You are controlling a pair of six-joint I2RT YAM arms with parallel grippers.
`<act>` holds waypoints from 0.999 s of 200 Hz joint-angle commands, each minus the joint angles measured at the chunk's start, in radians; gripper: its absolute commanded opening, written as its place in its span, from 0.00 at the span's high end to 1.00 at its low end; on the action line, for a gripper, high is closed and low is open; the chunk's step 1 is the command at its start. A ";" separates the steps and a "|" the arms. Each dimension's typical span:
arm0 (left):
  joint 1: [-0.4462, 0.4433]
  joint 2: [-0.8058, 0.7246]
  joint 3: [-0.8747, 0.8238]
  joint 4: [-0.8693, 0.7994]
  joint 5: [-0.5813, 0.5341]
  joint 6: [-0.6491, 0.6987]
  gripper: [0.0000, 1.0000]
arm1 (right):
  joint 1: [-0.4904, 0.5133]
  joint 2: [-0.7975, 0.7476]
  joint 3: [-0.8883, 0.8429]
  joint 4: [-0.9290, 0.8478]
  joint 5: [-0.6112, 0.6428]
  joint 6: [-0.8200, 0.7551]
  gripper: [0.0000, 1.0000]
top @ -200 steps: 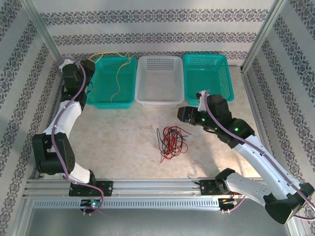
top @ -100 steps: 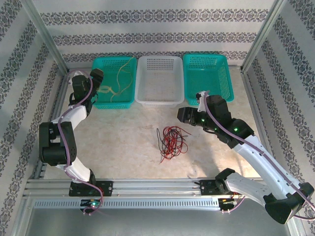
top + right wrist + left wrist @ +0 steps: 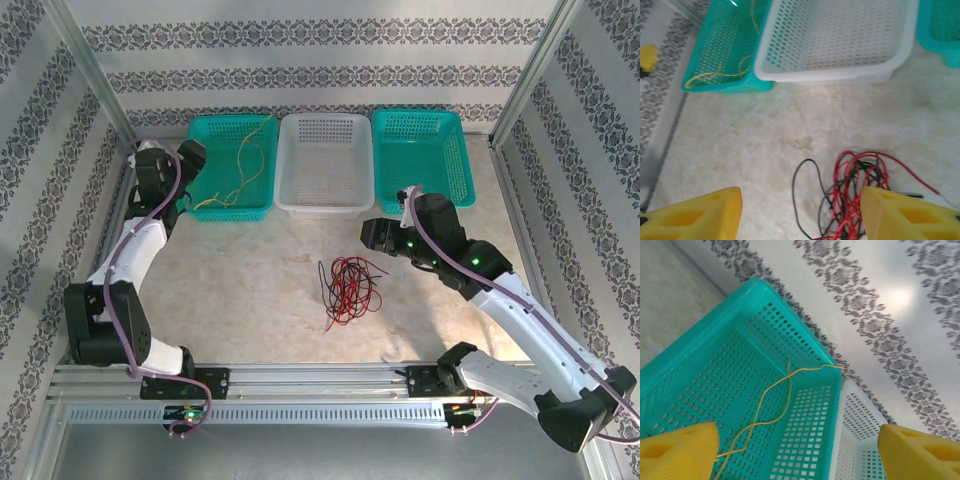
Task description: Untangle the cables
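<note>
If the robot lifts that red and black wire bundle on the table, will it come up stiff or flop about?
Probably floppy: the red and black cables lie in thin, loose loops flat on the table, so strands would likely droop. They look interwoven, so lifting one may drag others along. Being so thin, the bundle is likely light.

yellow cable [image 3: 243, 160] in basket [image 3: 228, 213], tangle [image 3: 350, 288] on table [image 3: 250, 290]

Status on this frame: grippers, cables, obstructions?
Left gripper open at left teal basket. Right gripper open. Yellow cable in that basket; red and black cables tangled on table. Nothing blocking.
</note>
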 commanded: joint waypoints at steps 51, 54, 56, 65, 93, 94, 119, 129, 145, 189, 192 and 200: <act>-0.202 -0.223 0.036 -0.327 0.207 0.220 0.38 | 0.191 0.166 -0.034 0.030 0.183 0.045 0.32; -0.210 -0.232 0.027 -0.335 0.218 0.222 0.39 | 0.200 0.180 -0.037 0.044 0.171 0.049 0.33; -0.216 -0.236 0.022 -0.341 0.225 0.223 0.39 | 0.203 0.189 -0.039 0.051 0.163 0.052 0.33; -0.236 -0.257 -0.003 -0.363 0.258 0.228 0.42 | 0.230 0.236 -0.044 0.087 0.127 0.062 0.34; -0.251 -0.345 -0.088 -0.400 0.307 0.213 0.54 | 0.301 0.387 -0.043 0.179 0.074 0.075 0.37; -0.251 -0.349 -0.091 -0.401 0.305 0.212 0.54 | 0.302 0.392 -0.042 0.181 0.072 0.076 0.37; -0.253 -0.407 -0.123 -0.424 0.316 0.204 0.58 | 0.320 0.525 -0.020 0.226 0.036 0.078 0.41; -0.254 -0.409 -0.118 -0.440 0.326 0.206 0.58 | 0.322 0.573 -0.006 0.226 0.038 0.077 0.44; -0.257 -0.401 -0.113 -0.457 0.340 0.210 0.59 | 0.322 0.631 0.001 0.226 0.063 0.079 0.47; -0.266 -0.404 -0.139 -0.436 0.348 0.184 0.60 | 0.321 0.644 0.012 0.212 0.093 0.053 0.90; -0.267 -0.405 -0.141 -0.432 0.350 0.181 0.60 | 0.321 0.632 0.011 0.210 0.095 0.052 0.91; -0.272 -0.404 -0.144 -0.423 0.357 0.173 0.60 | 0.321 0.594 0.011 0.205 0.103 0.046 0.94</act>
